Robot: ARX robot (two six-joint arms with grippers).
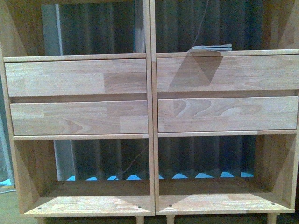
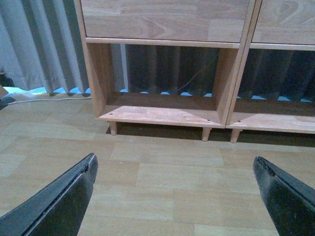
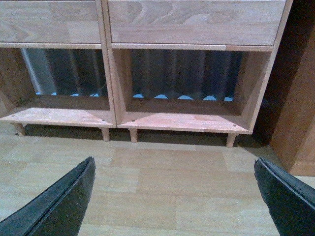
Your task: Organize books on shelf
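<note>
The light wood shelf (image 1: 149, 116) fills the front view, with plank front panels in two columns and open bays above and below. A thin pale book (image 1: 211, 48) lies flat on the upper right ledge, only its edge showing. The teal book stands upright in the upper left bay, against the middle divider. My left gripper (image 2: 174, 169) is open and empty above the wood floor, facing the shelf's lower left bay (image 2: 162, 110). My right gripper (image 3: 174, 169) is open and empty above the floor, facing the lower right bay (image 3: 184, 118). Neither arm shows in the front view.
Dark curtains (image 1: 98, 28) hang behind the shelf's open back. A darker brown cabinet (image 3: 298, 113) stands right of the shelf. A cable (image 2: 44, 98) lies on the floor left of the shelf. The shelf stands on short peg legs (image 2: 206, 133).
</note>
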